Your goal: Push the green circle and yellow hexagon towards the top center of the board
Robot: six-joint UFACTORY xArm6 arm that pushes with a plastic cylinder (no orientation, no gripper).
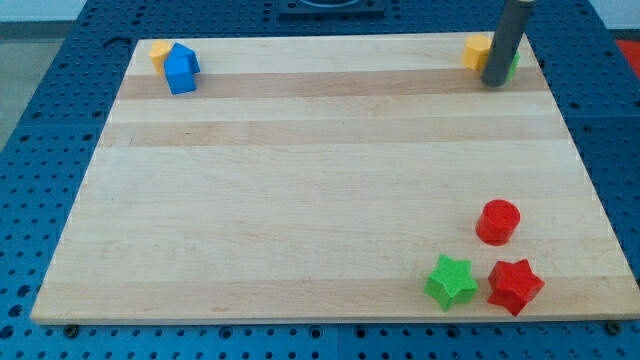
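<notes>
Nearest the lens, a green star (451, 281) and a red star (515, 286) sit side by side on the wooden surface (300, 200), a red cylinder (497, 221) just above them. Top right, my tip (494, 82) stands between the yellow hexagon (476, 50) and a green block (514, 66), mostly hidden, seemingly touching both. Top left, two blue blocks sit together with a second yellow block (160, 51). No gripper is fitted, only a rod.
</notes>
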